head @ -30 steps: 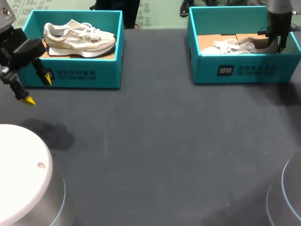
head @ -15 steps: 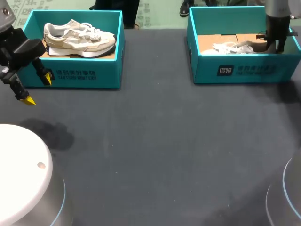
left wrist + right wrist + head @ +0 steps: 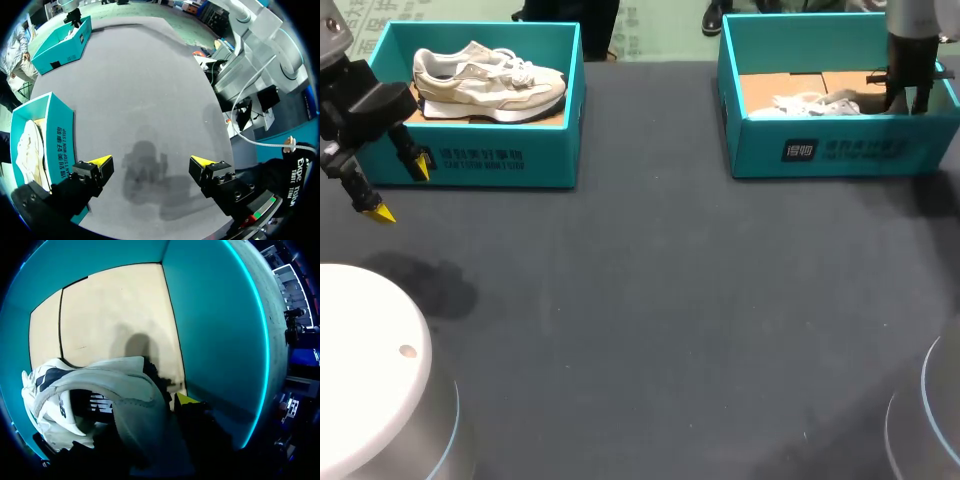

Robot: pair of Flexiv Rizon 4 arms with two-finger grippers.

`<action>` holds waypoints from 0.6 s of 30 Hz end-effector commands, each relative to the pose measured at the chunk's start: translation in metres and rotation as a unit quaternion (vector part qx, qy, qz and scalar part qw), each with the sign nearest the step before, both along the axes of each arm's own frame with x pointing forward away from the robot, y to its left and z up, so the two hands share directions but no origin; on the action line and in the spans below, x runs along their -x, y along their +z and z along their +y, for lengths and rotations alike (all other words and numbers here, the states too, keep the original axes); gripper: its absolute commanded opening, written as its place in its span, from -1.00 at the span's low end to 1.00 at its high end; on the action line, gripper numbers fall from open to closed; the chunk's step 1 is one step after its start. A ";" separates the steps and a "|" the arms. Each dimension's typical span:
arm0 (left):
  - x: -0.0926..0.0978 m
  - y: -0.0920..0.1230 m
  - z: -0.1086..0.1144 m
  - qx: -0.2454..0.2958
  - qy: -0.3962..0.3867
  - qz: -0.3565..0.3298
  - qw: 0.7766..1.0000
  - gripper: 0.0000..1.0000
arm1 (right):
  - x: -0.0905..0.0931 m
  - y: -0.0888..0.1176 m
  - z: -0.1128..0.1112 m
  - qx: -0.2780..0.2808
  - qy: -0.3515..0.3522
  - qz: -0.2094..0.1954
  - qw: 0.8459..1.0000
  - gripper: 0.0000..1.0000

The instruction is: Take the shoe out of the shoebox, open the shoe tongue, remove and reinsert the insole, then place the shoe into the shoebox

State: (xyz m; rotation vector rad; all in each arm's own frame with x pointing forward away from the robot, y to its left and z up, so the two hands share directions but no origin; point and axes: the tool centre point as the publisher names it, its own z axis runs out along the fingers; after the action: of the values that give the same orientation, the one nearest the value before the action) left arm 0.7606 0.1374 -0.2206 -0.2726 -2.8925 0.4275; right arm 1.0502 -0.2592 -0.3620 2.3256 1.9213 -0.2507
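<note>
Sitting in the right shoebox is a white shoe.

White-and-grey shoe lies inside the open teal shoebox, heel toward its right wall.

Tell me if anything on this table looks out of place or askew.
Nothing is spilled or damaged. Only the white shoe in the right box looks off. It seems tipped, with its heel end raised at the right hand, while the beige shoe in the left box lies level.
</note>
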 end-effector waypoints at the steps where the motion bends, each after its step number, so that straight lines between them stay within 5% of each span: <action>1: 0.001 0.000 0.000 -0.001 0.000 -0.001 1.000 1.00 | -0.001 0.003 0.000 0.000 0.001 0.000 1.000 -0.05; 2: 0.001 0.000 0.000 -0.001 0.000 -0.001 1.000 1.00 | -0.001 0.004 0.001 0.000 0.001 0.000 1.000 0.11; 5: 0.001 0.000 0.000 -0.001 0.000 -0.001 1.000 1.00 | -0.001 0.007 0.001 0.000 0.000 -0.001 1.000 1.00; 18: 0.001 0.000 0.000 -0.001 0.000 -0.001 1.000 1.00 | 0.007 0.057 0.017 -0.010 0.000 -0.039 0.999 1.00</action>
State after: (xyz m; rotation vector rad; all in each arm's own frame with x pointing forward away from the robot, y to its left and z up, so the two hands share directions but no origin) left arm 0.7606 0.1374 -0.2205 -0.2726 -2.8925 0.4275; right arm 1.0560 -0.2446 -0.3211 2.3290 1.9065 -0.1724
